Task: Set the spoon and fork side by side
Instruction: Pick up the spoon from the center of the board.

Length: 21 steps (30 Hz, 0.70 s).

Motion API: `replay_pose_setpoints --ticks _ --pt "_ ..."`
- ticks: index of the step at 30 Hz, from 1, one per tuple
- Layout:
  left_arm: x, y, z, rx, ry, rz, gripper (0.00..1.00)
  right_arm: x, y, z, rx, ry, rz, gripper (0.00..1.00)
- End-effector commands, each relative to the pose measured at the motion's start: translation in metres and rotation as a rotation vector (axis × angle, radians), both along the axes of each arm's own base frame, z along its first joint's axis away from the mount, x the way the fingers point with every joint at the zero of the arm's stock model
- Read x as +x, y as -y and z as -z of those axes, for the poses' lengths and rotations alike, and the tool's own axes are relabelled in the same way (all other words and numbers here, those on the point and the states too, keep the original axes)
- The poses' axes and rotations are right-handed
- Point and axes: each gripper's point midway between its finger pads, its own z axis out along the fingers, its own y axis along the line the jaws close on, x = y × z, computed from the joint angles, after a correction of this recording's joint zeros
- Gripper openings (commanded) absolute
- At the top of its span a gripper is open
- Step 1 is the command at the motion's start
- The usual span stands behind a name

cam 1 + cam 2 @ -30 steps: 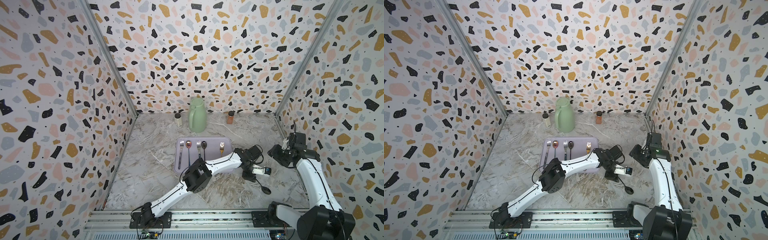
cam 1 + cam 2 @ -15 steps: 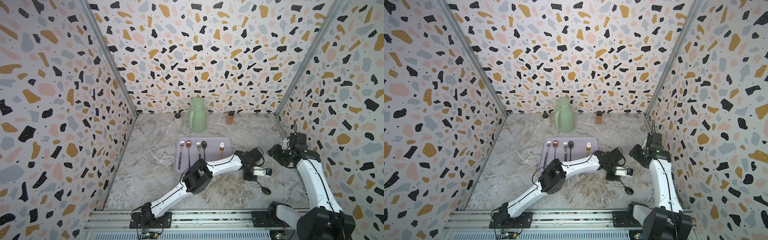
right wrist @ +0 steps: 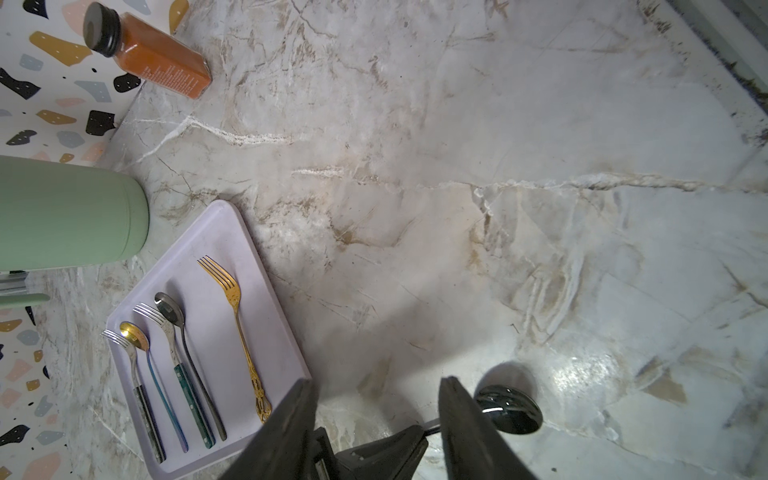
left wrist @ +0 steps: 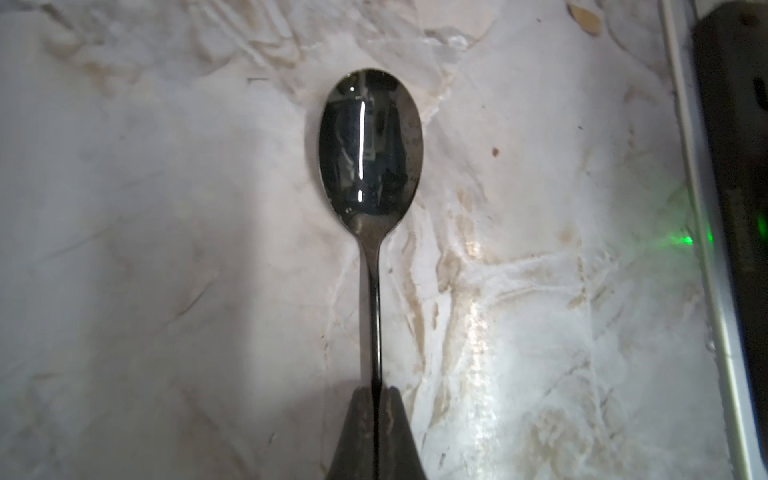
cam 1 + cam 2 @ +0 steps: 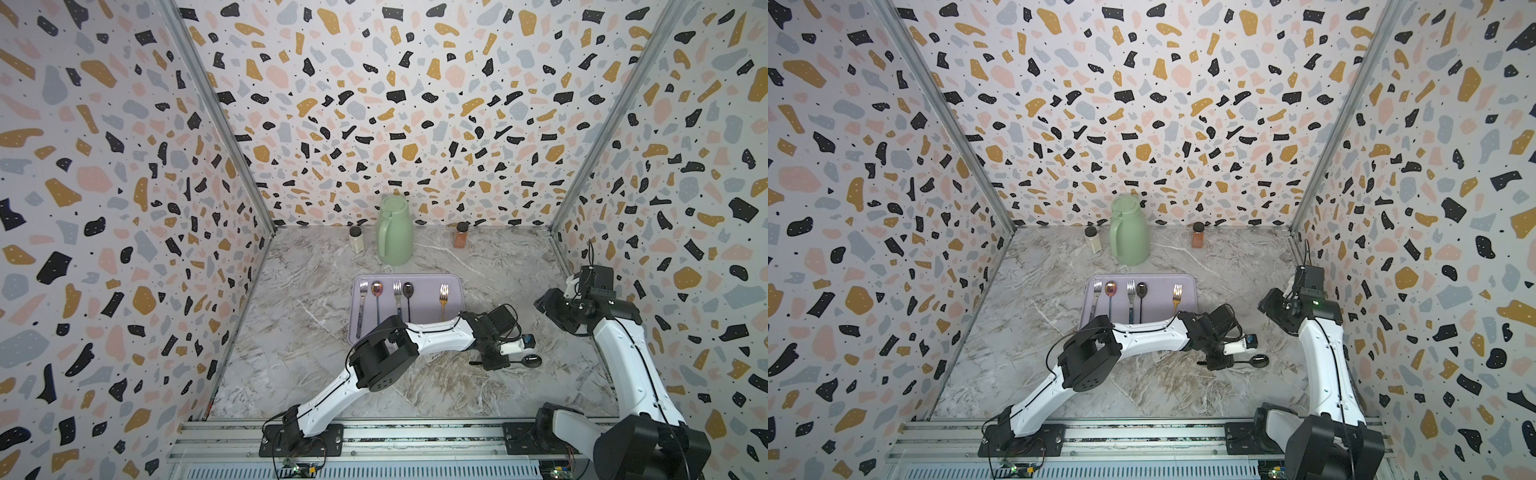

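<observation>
left gripper (image 4: pixel 376 415): is clamping fully closed on the black spoon (image 4: pixel 370 141) handle.
right gripper (image 3: pixel 378 384): is hanging partly open, holding nothing.
black spoon: is lying low at the surface (image 5: pixel 415 382), right of the tray (image 5: pixel 424 286), apart from the gold fork (image 5: pixel 444 299).

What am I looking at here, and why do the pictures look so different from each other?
Two robot arms, each ending in a two-fingered gripper. Two pictures come from a camera overhead; two come from cameras on the wrists. On the marble table sit a lilac tray of forks and spoons, a green jug and two spice jars. The left gripper is shut on the handle of a black spoon, off the tray; the right gripper hangs open, empty. That spoon probably goes beside the gold fork.
</observation>
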Motion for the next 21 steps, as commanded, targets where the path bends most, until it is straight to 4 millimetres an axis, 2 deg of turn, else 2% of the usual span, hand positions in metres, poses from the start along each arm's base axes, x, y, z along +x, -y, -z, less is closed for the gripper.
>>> replay_pose_setpoints --ticks 1,6,11,14,21 --pt "0.023 -0.018 0.012 0.047 0.038 -0.271 0.00 -0.003 -0.001 -0.007 0.005 0.028 0.001 0.53" --pt "0.041 -0.060 0.004 0.067 0.098 -0.527 0.00 -0.003 -0.002 -0.004 0.014 0.028 0.004 0.53" --pt "0.040 -0.094 0.004 0.070 0.074 -0.687 0.00 0.000 -0.006 0.000 0.042 0.040 0.001 0.53" --pt "0.035 -0.101 0.002 0.053 0.053 -0.709 0.00 -0.001 -0.007 0.001 0.045 0.037 0.000 0.53" --pt "0.043 -0.101 -0.030 0.013 0.062 -0.767 0.00 -0.003 -0.008 0.002 0.051 0.045 -0.001 0.53"
